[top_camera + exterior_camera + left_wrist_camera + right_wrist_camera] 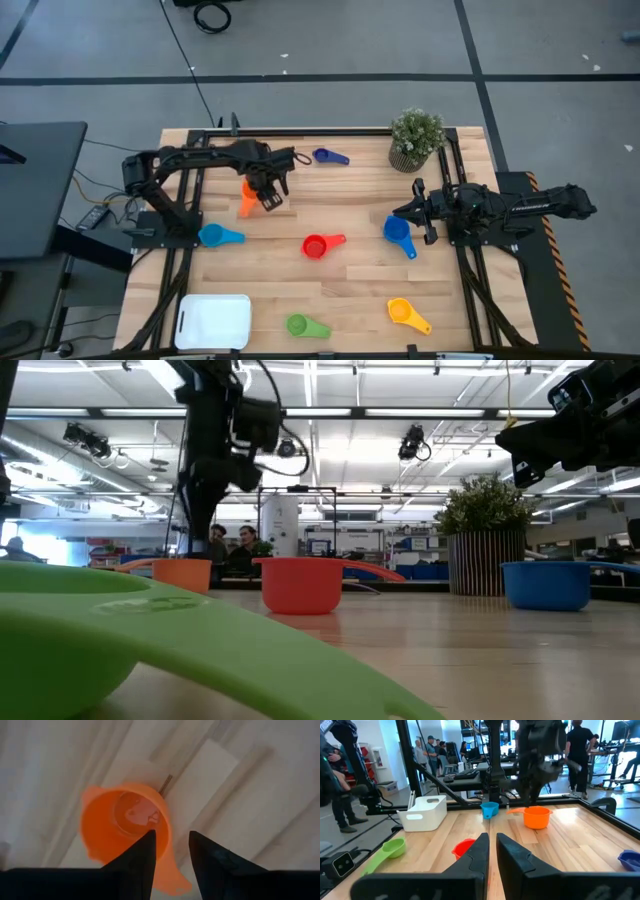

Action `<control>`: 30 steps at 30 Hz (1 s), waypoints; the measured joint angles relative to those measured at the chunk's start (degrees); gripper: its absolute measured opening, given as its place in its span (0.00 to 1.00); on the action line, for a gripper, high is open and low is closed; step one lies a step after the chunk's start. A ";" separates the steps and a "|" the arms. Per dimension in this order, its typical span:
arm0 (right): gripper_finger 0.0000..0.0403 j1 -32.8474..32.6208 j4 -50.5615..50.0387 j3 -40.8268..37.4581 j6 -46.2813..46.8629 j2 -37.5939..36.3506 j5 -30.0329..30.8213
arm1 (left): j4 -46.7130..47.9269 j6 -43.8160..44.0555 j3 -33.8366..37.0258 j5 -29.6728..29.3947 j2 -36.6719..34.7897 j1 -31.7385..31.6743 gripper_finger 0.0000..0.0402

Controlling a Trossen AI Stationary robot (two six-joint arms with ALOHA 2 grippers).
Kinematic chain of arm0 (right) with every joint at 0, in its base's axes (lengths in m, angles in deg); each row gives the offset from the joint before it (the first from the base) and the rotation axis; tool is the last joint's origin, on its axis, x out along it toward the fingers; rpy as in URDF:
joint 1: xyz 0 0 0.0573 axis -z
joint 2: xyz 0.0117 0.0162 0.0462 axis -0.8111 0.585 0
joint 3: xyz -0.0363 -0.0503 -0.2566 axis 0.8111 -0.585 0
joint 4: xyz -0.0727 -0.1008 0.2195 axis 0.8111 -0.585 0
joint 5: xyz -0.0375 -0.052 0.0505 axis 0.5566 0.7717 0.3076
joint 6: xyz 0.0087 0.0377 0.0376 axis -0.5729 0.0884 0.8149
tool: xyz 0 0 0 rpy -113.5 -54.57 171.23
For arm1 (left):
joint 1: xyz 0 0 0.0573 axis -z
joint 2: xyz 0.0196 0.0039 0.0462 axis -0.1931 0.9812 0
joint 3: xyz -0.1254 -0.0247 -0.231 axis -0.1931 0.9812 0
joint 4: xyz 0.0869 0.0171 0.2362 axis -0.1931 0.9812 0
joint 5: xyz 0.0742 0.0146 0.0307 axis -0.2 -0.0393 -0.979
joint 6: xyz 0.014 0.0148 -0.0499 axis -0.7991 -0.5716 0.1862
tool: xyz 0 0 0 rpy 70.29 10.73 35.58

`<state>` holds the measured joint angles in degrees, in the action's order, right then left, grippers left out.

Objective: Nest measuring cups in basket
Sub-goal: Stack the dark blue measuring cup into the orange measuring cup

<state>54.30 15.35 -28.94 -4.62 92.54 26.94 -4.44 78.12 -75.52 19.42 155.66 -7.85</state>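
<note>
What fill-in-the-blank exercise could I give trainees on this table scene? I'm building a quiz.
1. The left gripper hangs over the ____ plastic measuring cup.
2. The white rectangular plastic basket holds ____ cups.
3. The small potted plant stands nearest the table's far ____ corner.
4. The right gripper rests beside a ____ plastic measuring cup.

Missing words: orange; no; right; blue
</note>
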 joint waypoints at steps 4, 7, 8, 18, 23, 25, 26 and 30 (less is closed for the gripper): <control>0.10 0.00 0.00 -0.01 0.00 -0.01 0.00 | 5.12 -0.13 -7.69 -0.06 0.00 0.22 0.31; 0.10 -0.01 -0.02 0.00 0.00 0.00 0.01 | 6.37 -0.48 -13.99 -0.09 -0.33 1.03 0.31; 0.10 -0.02 -0.01 -0.02 -0.01 -0.02 0.01 | 6.31 -1.03 -16.08 -0.09 -0.61 1.52 0.31; 0.10 0.00 0.15 -0.02 0.00 0.00 -0.01 | 6.17 -3.35 -34.64 -0.08 -7.41 8.84 0.31; 0.10 0.00 2.26 0.00 0.17 0.00 0.01 | 6.46 -2.44 -37.11 -0.30 -13.94 12.27 0.31; 0.10 -0.02 3.92 -0.01 1.01 0.00 -0.01 | 6.57 -0.80 -37.17 -1.32 -16.64 13.59 0.31; 0.10 0.00 4.92 -0.01 1.93 0.00 -0.01 | 7.34 0.45 -37.17 -2.22 -17.95 14.24 0.31; 0.10 -0.01 9.11 0.12 4.48 -0.01 -0.73 | 12.69 5.26 -37.18 -8.33 -21.75 17.48 0.31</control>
<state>54.28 24.46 -28.82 -0.15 92.53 26.21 8.26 83.38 -112.69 11.09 133.91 9.63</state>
